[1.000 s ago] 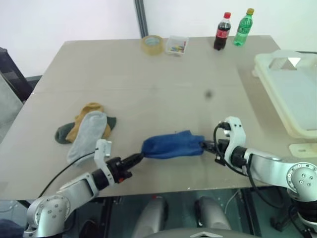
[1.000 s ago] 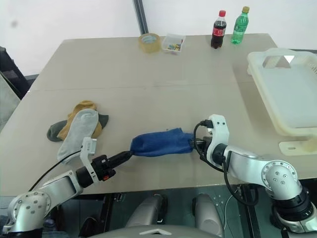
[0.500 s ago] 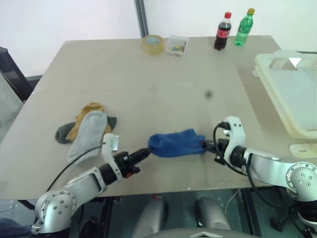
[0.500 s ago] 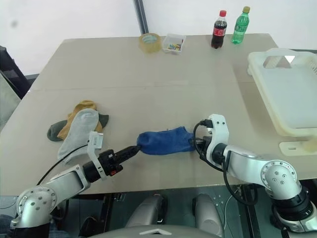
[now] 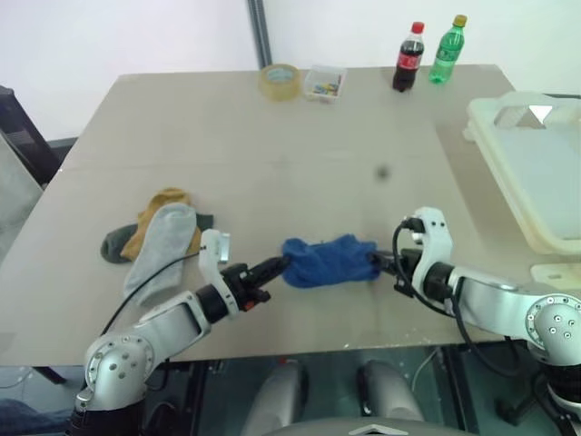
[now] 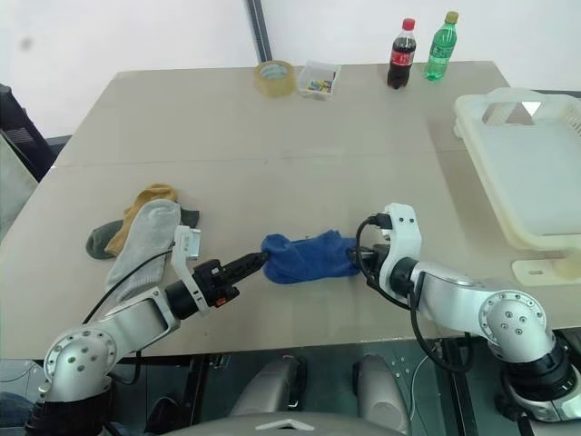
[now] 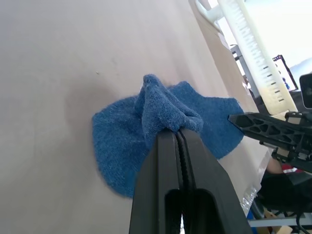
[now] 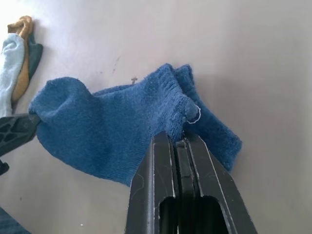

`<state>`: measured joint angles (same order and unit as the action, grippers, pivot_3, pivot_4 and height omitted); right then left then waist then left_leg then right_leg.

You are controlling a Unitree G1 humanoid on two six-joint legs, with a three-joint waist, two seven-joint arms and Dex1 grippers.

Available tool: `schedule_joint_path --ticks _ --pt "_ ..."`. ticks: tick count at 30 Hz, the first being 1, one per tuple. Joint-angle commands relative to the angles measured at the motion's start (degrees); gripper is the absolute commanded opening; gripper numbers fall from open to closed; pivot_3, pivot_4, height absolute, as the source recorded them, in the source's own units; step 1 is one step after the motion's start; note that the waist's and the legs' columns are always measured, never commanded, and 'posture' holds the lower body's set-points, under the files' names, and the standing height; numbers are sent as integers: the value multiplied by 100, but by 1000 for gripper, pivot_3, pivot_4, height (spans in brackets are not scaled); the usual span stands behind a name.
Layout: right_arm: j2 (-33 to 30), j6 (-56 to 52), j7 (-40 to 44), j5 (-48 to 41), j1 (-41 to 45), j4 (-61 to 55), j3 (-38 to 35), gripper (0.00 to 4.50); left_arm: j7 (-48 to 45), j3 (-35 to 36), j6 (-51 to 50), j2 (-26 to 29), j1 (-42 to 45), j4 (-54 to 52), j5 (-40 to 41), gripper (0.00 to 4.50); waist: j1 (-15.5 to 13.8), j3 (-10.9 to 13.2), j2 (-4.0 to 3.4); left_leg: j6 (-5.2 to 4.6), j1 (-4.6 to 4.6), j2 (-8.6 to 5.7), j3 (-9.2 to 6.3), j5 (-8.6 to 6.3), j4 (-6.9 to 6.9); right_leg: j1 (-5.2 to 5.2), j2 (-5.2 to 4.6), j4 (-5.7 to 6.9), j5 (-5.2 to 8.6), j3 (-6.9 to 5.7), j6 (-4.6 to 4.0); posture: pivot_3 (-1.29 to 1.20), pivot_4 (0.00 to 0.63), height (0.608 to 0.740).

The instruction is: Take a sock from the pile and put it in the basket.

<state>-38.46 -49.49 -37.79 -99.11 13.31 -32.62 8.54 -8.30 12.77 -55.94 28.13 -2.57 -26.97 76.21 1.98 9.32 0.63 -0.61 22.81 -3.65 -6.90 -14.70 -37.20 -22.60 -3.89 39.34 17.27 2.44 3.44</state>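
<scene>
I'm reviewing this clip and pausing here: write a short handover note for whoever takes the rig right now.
Left gripper: jaws shut on one end of the blue sock.
Right gripper: jaws shut on the sock's other end.
The sock is bunched between them, low over the table, apart from the pile on the robot's left.
The basket stands at the table's right edge, no sock visible inside.
Done: one sock taken from the pile.
Left: carry it right and drop it into the basket.
</scene>
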Motion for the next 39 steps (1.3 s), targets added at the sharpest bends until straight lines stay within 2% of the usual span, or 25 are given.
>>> schedule_joint_path --ticks 1,2,3,4,8,14,19,23,29,32,36,39 --pt "-56 32 113 -30 -45 -130 -58 0 55 -10 29 24 33 -147 126 57 1 0 0 0 0 0 0 0 0 0 0 0 0 0 0 0 150 740" --pt "-74 18 147 -33 -68 -131 -60 0 77 -2 30 29 51 -136 138 57 1 0 0 0 0 0 0 0 0 0 0 0 0 0 0 0 150 740" --pt "-98 1 179 -24 -100 -137 -63 606 91 0 30 34 61 -129 145 0 1 0 0 0 0 0 0 0 0 0 0 1 0 0 0 0 150 740" --pt "-117 -7 204 -18 -123 -141 -62 895 103 0 28 38 66 -124 156 0 0 0 0 0 0 0 -1 0 0 0 1 1 0 -1 0 0 150 740" --pt "-267 -25 447 405 -197 -162 -165 2780 143 -42 -3 51 96 -125 182 0 -5 0 1 0 0 0 0 0 0 0 2 1 0 -1 0 0 150 740" --pt "-680 105 2028 2784 340 -652 72 2780 149 -54 -22 73 127 -113 211 0 1 1 -1 0 -2 1 2 0 -3 0 26 4 0 1 1 0 150 740" --pt "-802 727 3602 5305 793 -612 1269 2780 184 -77 -41 70 183 -96 239 0 -9 1 0 14 -1 4 1 8 -2 0 27 -2 0 0 1 0 150 740" --pt "-467 1205 4410 6620 927 191 1907 2780 203 -125 -88 112 208 -78 256 0 -22 0 2 22 -1 6 0 12 -2 0 17 -5 0 0 0 0 150 740" --pt "-180 1349 5569 7586 868 973 2359 2780 280 -122 -102 142 173 -93 327 0 -69 0 2 23 0 6 0 13 -3 -1 8 -6 -1 1 0 0 150 740" --pt "-41 1399 5883 7981 857 1191 2383 2848 314 -85 -43 153 141 -81 236 865 -74 -2 5 24 -3 6 1 13 -3 0 8 -6 -1 2 0 0 150 740" --pt "129 1353 6146 8338 799 1326 2326 2848 459 27 11 163 151 15 229 2630 -75 -6 10 24 -9 10 2 13 -3 2 10 -1 -1 3 -1 0 150 740" --pt "208 1347 6295 8573 701 1358 2263 2848 489 243 13 261 128 125 394 4155 -76 -9 13 24 -12 13 1 13 -3 2 13 4 -1 3 -1 0 150 740"
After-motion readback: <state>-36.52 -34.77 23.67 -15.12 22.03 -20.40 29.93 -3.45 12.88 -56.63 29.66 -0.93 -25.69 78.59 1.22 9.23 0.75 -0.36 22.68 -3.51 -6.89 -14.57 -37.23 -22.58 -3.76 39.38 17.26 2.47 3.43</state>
